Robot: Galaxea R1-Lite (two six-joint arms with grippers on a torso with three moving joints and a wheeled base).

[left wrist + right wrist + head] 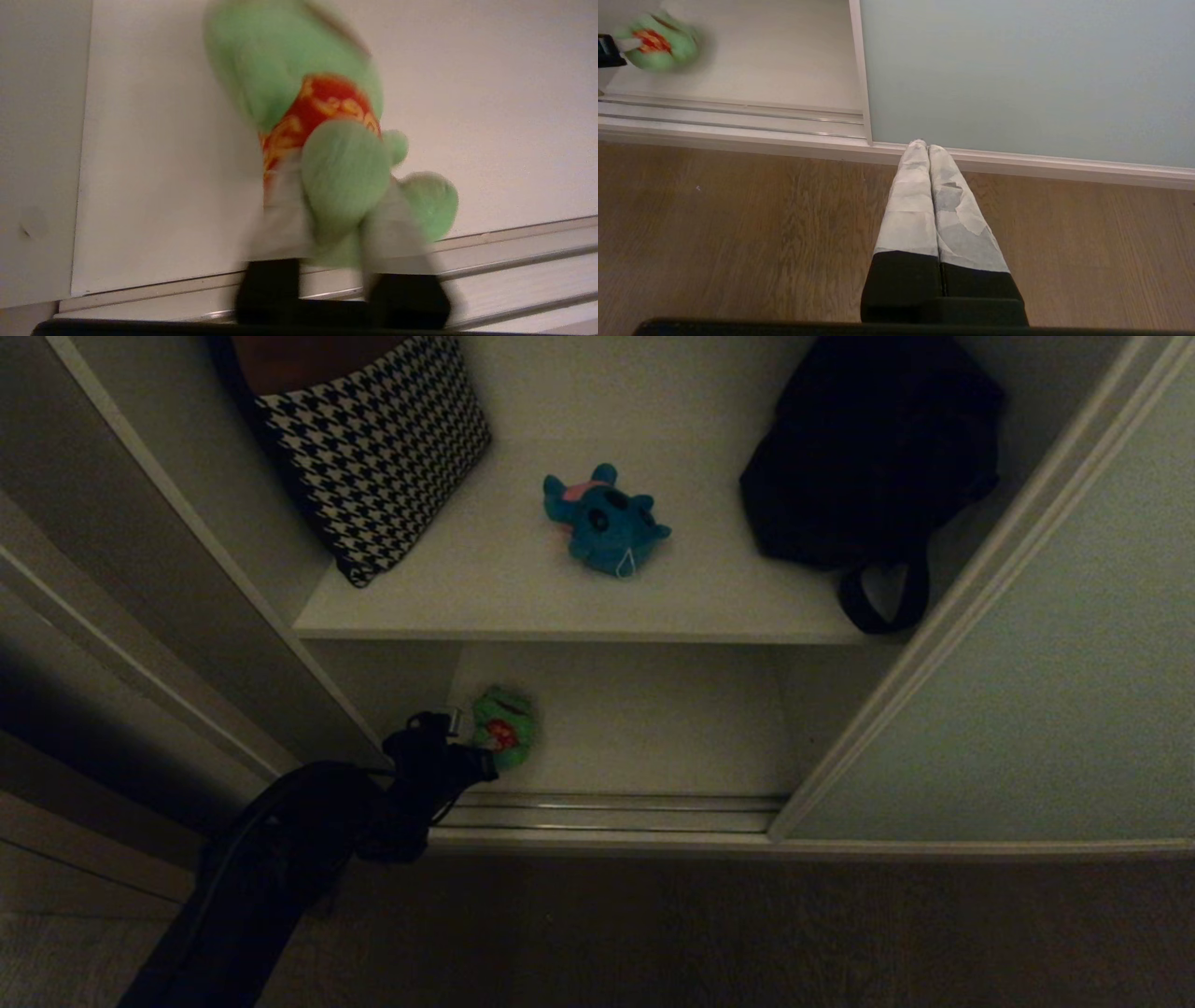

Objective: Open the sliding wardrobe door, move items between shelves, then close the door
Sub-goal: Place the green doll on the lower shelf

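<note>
Wardrobe door stands slid open at three o'clock, green plush sits on my bottom shelf at seven, soft and light, my left pincer part-open around its squashy middle.

1. You have an open gap between the left wall and the door.
2. On the upper shelf, a cushion blocks the left, a black bag the right, and a blue toy lies between them; the front strip is free.
3. The lower shelf is free right of the green toy.
4. The bag strap overhangs the upper shelf's edge.
</note>
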